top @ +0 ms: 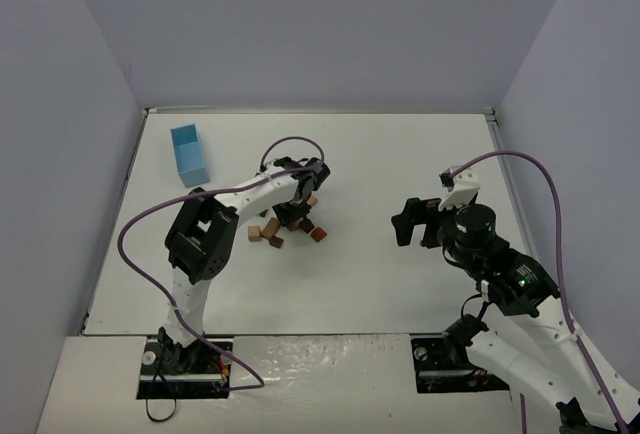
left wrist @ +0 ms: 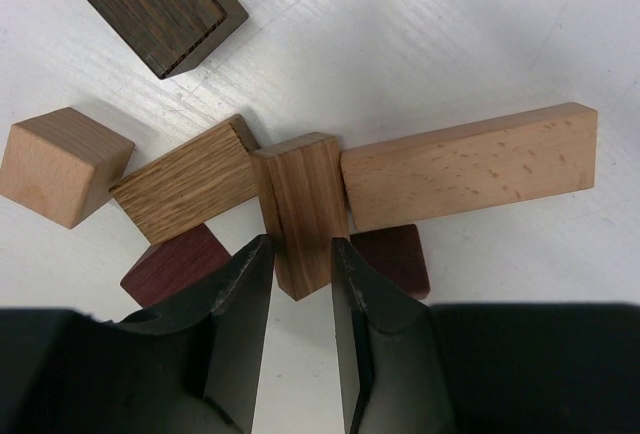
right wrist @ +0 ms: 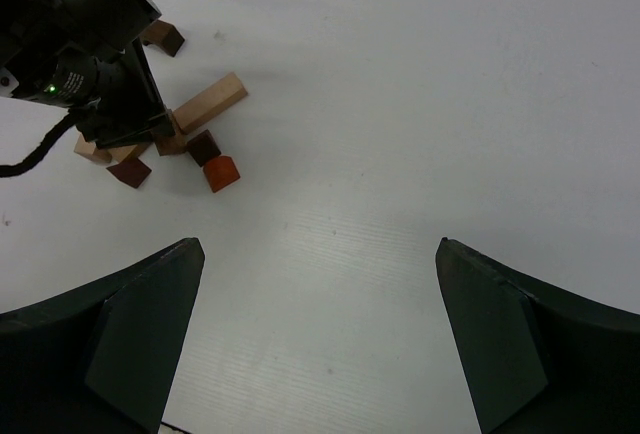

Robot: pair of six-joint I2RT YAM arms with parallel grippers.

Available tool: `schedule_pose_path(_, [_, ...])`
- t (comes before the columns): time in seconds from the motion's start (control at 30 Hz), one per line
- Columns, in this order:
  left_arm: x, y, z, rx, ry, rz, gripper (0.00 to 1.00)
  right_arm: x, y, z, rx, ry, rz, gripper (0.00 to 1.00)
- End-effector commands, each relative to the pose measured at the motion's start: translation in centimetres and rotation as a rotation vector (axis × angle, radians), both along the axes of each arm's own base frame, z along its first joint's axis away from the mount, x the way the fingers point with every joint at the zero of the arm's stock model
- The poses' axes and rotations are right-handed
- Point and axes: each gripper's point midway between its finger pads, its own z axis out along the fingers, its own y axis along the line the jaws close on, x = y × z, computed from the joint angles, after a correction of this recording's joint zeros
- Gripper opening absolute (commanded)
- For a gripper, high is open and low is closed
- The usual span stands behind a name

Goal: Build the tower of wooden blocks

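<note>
Looks like a robotics lab cell: a plain white surface (top: 400,154) boxed in by blank grey wall panels (top: 330,24), with the left arm (top: 200,254) and right arm (top: 505,279), trailing purple cables (top: 290,139), bolted at its near edge.

No text, label, brand, number or sign can be read in any of the three views.
</note>
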Motion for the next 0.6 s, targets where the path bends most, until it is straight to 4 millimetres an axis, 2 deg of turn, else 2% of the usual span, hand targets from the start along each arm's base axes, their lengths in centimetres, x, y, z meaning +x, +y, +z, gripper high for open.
schedule_pose_path(0.0, [0.6, 0.6, 2.2, 0.004, -0.037, 0.025, 0.25, 0.9, 0.8, 1.8, 0.02, -0.055, 0.006, 1.0])
schedule_pose_path(0.1, [0.4, 0.8, 2.0, 0.004, -0.027, 0.031, 0.26, 0.9, 0.9, 1.8, 0.02, -0.057, 0.011, 1.0])
schedule_pose_path(0.23, [0.0, 0.8, 1.3, 0.001, 0.004, 0.03, 0.36, 0.8, 0.9, 1.7, 0.022, -0.057, 0.011, 1.0])
schedule_pose_path(0.4, [-0.9, 0.9, 0.2, -0.003, 0.045, 0.033, 0.36, 0.7, 0.9, 1.6, 0.028, -0.059, 0.011, 1.0])
schedule_pose_path(0.43, [-1.1, 0.9, 0.0, 0.0, 0.051, 0.03, 0.35, 0.7, 0.9, 1.6, 0.027, -0.059, 0.011, 1.0])
schedule_pose_path(0.57, [-1.5, 0.9, -0.1, 0.001, 0.066, 0.0, 0.09, 0.6, 1.0, 1.5, 0.026, -0.059, 0.017, 1.0])
